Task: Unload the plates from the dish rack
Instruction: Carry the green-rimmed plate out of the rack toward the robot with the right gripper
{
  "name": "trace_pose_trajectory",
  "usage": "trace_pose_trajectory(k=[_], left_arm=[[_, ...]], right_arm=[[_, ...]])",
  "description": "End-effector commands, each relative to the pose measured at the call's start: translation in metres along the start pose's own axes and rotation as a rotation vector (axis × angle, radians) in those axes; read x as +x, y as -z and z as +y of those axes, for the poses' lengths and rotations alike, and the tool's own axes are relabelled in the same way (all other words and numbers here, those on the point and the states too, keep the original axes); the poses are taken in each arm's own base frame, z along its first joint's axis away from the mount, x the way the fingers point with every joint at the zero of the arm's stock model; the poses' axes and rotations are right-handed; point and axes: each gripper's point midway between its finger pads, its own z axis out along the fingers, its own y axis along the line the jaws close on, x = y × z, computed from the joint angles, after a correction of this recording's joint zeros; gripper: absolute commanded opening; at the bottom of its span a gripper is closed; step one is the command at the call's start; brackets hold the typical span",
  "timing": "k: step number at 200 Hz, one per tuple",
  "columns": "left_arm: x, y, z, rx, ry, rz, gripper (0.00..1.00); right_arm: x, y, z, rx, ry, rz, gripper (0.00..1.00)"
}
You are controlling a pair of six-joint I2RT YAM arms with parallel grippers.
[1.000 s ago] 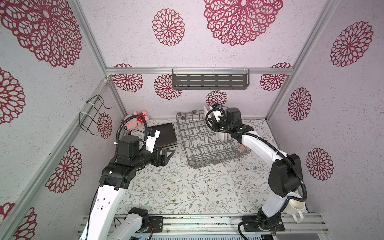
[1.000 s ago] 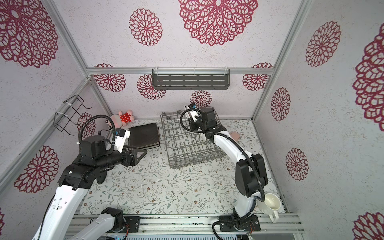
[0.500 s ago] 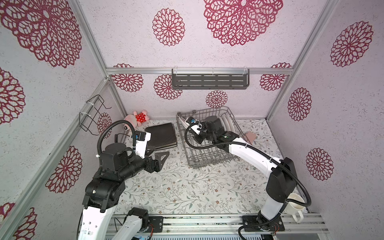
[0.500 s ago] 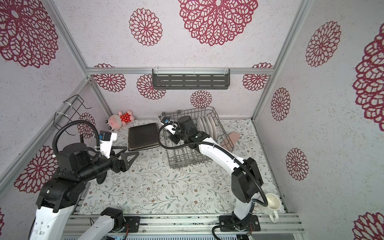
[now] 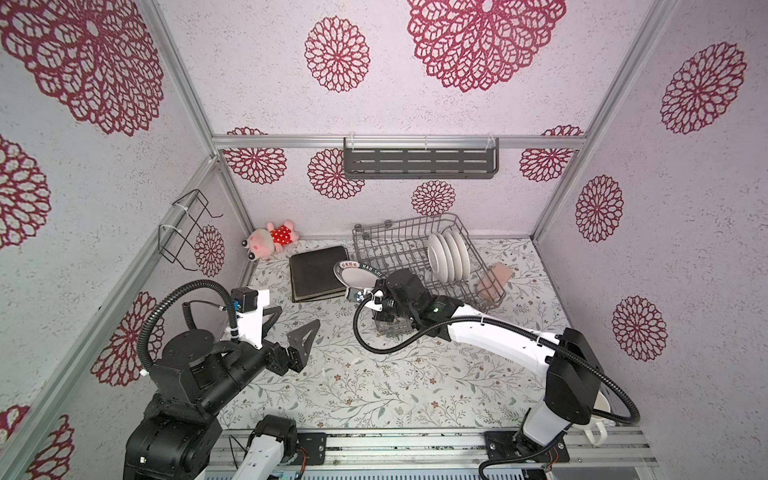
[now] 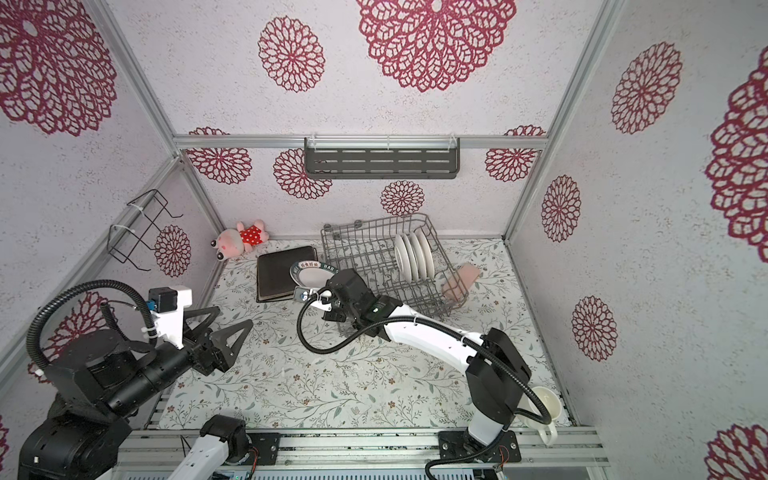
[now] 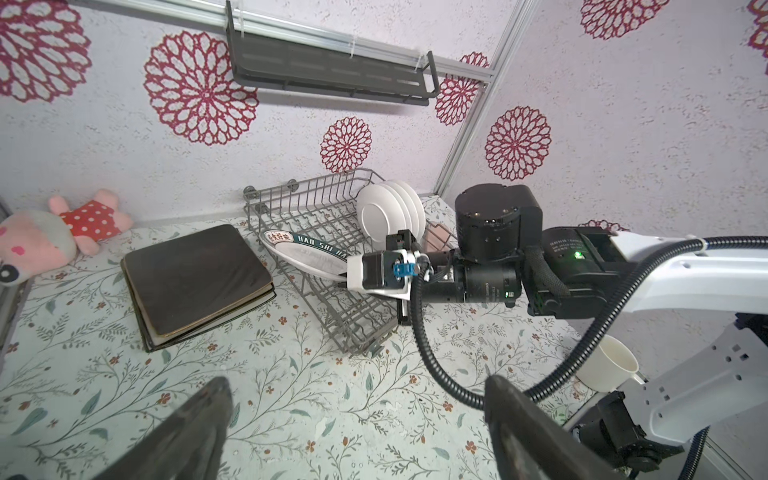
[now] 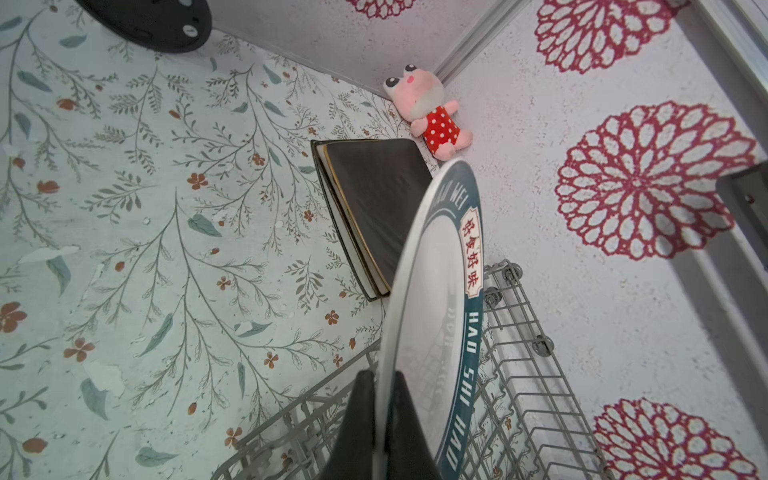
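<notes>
A dark book lies beside the rack [image 5: 399,232]. We hold a printed plate [image 5: 353,272] in the right end effector [image 8: 380,382]; the left end effector [image 5: 297,318] is wide, empty. White plates [image 5: 449,255] are not yet out.

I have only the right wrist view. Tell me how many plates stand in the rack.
Observer: Besides the printed plate you hold, four white plates stand upright in the dish rack.
Operator: Report the left tool.
Observer: The left tool is open above the table, holding nothing.
Operator: Check around my arm's base.
Observer: A white mug stands there, at the table's near right corner.
</notes>
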Motion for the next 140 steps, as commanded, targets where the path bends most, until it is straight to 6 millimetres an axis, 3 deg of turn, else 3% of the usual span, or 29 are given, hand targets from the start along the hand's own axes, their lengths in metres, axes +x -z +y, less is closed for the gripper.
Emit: trace_pose_trajectory(k=[1,47,92,121,124,140], left_arm=[[0.013,0.008,0.005,-0.039,0.034,0.039,0.97],[0.034,0.015,-0.008,0.039,0.064,0.049,0.96],[0.071,0.037,-0.013,0.053,0.002,0.14,0.97],[0.071,0.057,-0.021,0.07,-0.013,0.116,0.99],[0.071,0.059,-0.021,0.068,-0.016,0.11,0.99],[0.068,0.07,-0.022,0.061,-0.031,0.092,1.0]], right_arm=[[-0.045,0.025,-0.027,0.162,0.115,-0.096,0.0],[-0.032,0.011,0.011,0.2,0.223,-0.061,0.0],[-0.032,0.008,0.037,0.226,0.285,-0.058,0.0],[-0.028,0.003,0.042,0.262,0.31,-0.041,0.0],[-0.035,0.004,0.054,0.248,0.32,-0.059,0.0],[-0.035,0.0,0.063,0.242,0.326,-0.056,0.0]])
